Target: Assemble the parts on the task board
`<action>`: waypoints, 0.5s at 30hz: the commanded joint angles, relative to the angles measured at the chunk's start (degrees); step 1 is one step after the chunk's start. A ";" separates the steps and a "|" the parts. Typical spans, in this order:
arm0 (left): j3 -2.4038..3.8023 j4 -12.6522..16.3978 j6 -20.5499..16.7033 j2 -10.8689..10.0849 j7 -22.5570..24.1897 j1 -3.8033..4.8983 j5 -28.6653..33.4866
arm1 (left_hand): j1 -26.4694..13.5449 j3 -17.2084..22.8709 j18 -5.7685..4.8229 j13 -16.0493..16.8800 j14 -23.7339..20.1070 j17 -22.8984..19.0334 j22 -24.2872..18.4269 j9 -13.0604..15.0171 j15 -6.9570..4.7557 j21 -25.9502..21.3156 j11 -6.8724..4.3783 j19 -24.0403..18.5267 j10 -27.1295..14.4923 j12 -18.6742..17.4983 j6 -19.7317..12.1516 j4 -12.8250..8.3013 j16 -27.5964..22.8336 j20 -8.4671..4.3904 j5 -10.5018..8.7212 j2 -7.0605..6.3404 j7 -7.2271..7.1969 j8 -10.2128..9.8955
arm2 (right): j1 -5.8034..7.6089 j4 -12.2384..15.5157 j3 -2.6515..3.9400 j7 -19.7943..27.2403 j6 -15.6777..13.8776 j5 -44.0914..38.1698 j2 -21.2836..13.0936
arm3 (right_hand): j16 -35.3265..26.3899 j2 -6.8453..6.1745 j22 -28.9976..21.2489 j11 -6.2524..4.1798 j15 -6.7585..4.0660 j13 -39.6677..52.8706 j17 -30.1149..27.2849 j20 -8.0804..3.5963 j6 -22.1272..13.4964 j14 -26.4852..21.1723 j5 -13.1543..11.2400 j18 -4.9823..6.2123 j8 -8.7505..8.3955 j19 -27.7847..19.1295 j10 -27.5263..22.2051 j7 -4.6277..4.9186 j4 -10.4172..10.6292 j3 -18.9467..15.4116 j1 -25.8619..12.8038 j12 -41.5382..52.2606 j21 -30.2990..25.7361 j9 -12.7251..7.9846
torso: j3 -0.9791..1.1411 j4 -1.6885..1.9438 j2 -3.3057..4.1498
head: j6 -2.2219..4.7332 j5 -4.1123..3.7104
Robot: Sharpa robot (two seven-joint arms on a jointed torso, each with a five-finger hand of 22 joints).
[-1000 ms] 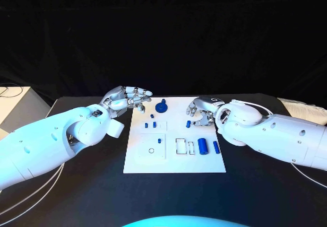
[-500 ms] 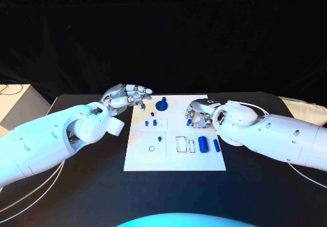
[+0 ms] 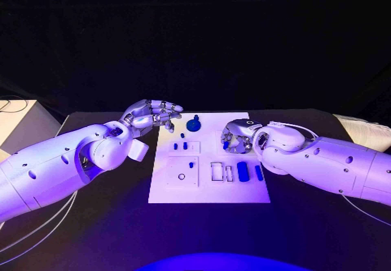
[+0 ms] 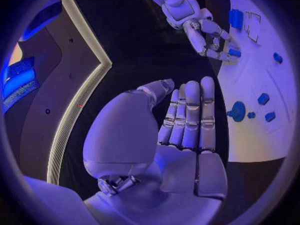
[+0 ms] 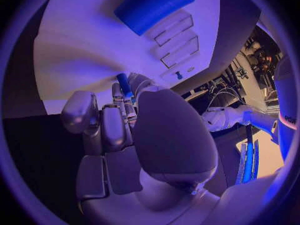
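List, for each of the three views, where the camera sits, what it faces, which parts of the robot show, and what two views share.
Head view: on the robot's head, looking down at the task board; left hand and right hand show with both arms.
Left wrist view: behind the left hand, facing the task board and the right hand.
Right wrist view: behind the right hand, close over the task board.
Shared: the small blue part at the right hand's fingers.

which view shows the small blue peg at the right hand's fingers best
The right wrist view: the blue peg stands up close between the right hand fingers. The head view shows a blue sliver by that hand; the left wrist view shows it small and distant.
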 commanded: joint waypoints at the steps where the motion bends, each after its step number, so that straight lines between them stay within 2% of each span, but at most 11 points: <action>1: 0.05 0.18 1.09 0.02 0.08 -0.01 0.03 | 0.28 -0.15 0.40 0.06 -0.04 0.06 -0.07 -0.08 0.24 -0.10 -0.11 0.40 -0.37 0.21 -0.19 0.15 -0.18 0.08 0.19 -0.15 -0.05 -0.18 | -0.40 0.04 -0.15 0.83 -0.34 -0.87 0.20 | 0.30 0.02 0.70 -0.07 -0.16 0.19 0.18 0.04 0.73 0.31 1.05 -1.25 0.61 0.69 0.88 -0.05 -0.11 1.18 -1.09 -0.17 0.79 -0.04 | -0.04 -0.03 -0.03 | -0.05 0.07; 5: 0.05 0.20 1.10 0.01 0.04 -0.01 0.03 | 0.28 -0.15 0.40 0.06 -0.04 0.06 -0.07 -0.08 0.24 -0.10 -0.11 0.40 -0.37 0.21 -0.19 0.15 -0.18 0.08 0.19 -0.15 -0.05 -0.18 | -0.50 0.04 -0.16 0.52 -0.92 -0.89 0.18 | 0.50 0.26 1.83 -0.36 -0.36 0.35 0.43 -0.08 1.61 0.34 1.40 -1.44 1.29 1.04 1.99 -0.36 -0.30 2.62 -1.53 -0.01 1.96 0.16 | -0.04 -0.02 -0.04 | -0.15 0.15; 8: 0.05 0.20 1.13 0.01 0.00 -0.01 0.03 | 0.28 -0.15 0.40 0.06 -0.04 0.06 -0.07 -0.08 0.24 -0.10 -0.11 0.40 -0.37 0.21 -0.19 0.15 -0.18 0.08 0.19 -0.15 -0.05 -0.18 | -0.56 0.08 -0.17 0.07 -1.79 -1.14 0.14 | 0.52 1.01 3.01 -0.69 -0.63 0.49 0.41 -0.32 2.59 0.30 1.53 -1.66 2.15 1.39 3.25 -0.66 -0.80 4.66 -1.21 0.07 3.17 0.51 | 0.00 -0.03 -0.04 | -0.18 0.19; 10: 0.05 0.20 1.15 0.01 -0.01 -0.01 0.03 | 0.28 -0.15 0.40 0.06 -0.04 0.06 -0.07 -0.08 0.24 -0.10 -0.11 0.40 -0.37 0.21 -0.19 0.15 -0.18 0.08 0.19 -0.15 -0.05 -0.18 | -0.60 0.14 -0.17 -0.24 -2.66 -1.38 0.09 | 0.63 1.96 4.25 -1.06 -0.98 0.61 0.57 -0.60 3.51 0.34 -0.91 -1.90 3.17 1.74 4.60 -1.00 -1.58 7.49 -0.81 -0.06 4.43 1.08 | 0.00 -0.04 -0.06 | -0.18 0.22; 15: 0.05 0.20 1.15 0.01 -0.04 -0.01 0.03 | 0.28 -0.15 0.40 0.06 -0.04 0.06 -0.07 -0.08 0.24 -0.10 -0.11 0.40 -0.37 0.21 -0.19 0.15 -0.18 0.08 0.19 -0.15 -0.05 -0.18 | -0.68 0.35 -0.17 -0.99 -4.26 -1.68 -0.03 | 1.02 3.20 5.76 -1.63 -1.43 0.92 1.20 -0.98 4.08 0.57 -0.32 -2.17 4.87 2.15 6.71 -1.47 -2.98 10.78 -1.52 -0.44 5.94 2.60 | 0.02 -0.05 -0.03 | -0.22 0.24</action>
